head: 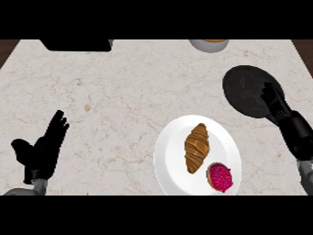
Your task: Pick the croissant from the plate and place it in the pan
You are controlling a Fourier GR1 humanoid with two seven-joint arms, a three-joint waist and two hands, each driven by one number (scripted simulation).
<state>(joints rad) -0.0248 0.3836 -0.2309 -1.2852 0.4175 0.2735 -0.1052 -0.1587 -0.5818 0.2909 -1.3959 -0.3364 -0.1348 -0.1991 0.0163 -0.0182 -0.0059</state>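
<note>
The croissant (197, 148) lies on the white plate (164, 158), set lengthwise near the plate's middle, with a round pink-red pastry (220, 176) just beside its lower end. No hand touches either of them. The black pan (243, 87) sits on the marble tabletop (118, 92) up and to the right of the plate, close to it, and nothing is in it. The right hand (279, 109) overlaps the pan's lower right edge, fingers straight and pointing up the view, holding nothing. The left hand (43, 149) rests at the lower left, well apart from the plate, fingers up and spread, also with nothing in it. At the far edge are a black object (76, 44), cut off by the view, and a pale bowl (209, 45) with something orange inside.
</note>
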